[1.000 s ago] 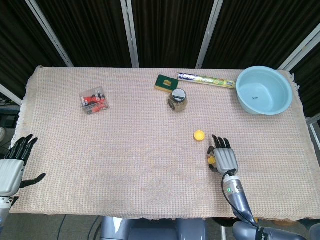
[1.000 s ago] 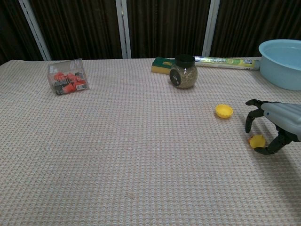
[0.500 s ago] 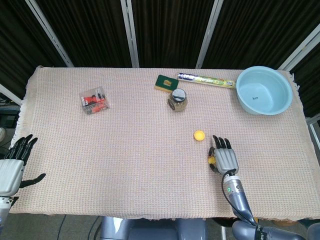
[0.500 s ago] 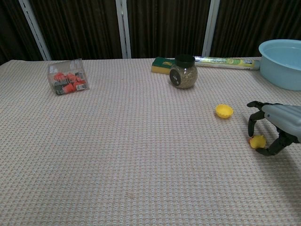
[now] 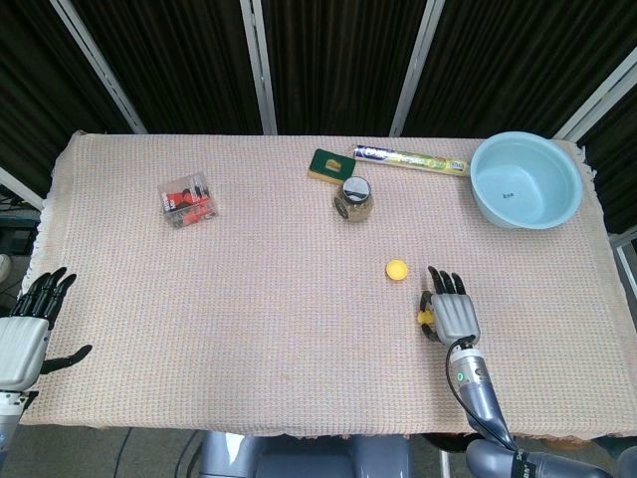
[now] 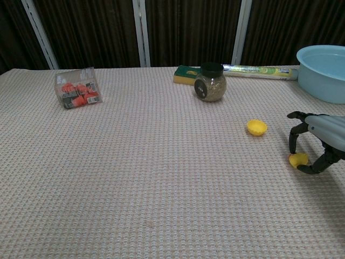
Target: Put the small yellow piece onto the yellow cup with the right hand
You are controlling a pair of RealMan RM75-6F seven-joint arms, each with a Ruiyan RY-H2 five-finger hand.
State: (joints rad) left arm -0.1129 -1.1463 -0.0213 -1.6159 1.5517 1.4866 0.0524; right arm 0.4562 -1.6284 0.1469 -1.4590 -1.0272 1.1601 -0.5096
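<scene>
The small yellow piece (image 6: pixel 298 159) lies low on the cloth at the right, pinched between the thumb and a finger of my right hand (image 6: pixel 319 141). In the head view only a sliver of the piece (image 5: pixel 425 318) shows at the left side of the right hand (image 5: pixel 454 315). The yellow cup (image 6: pixel 257 127) stands open side up, a short way left of and beyond that hand, also seen as the cup (image 5: pixel 397 268) from above. My left hand (image 5: pixel 25 337) rests off the table's near left corner, fingers spread, holding nothing.
A glass jar with a black lid (image 6: pixel 209 82) stands behind the cup. A green sponge (image 5: pixel 327 164) and a long foil tube (image 5: pixel 410 158) lie at the back. A light blue basin (image 5: pixel 525 180) sits far right, a clear packet of red pieces (image 5: pixel 187 199) far left.
My right hand has shifted slightly to the right and its fingers have closed in on the small yellow piece, which moved a little with it. The left hand has not moved.
</scene>
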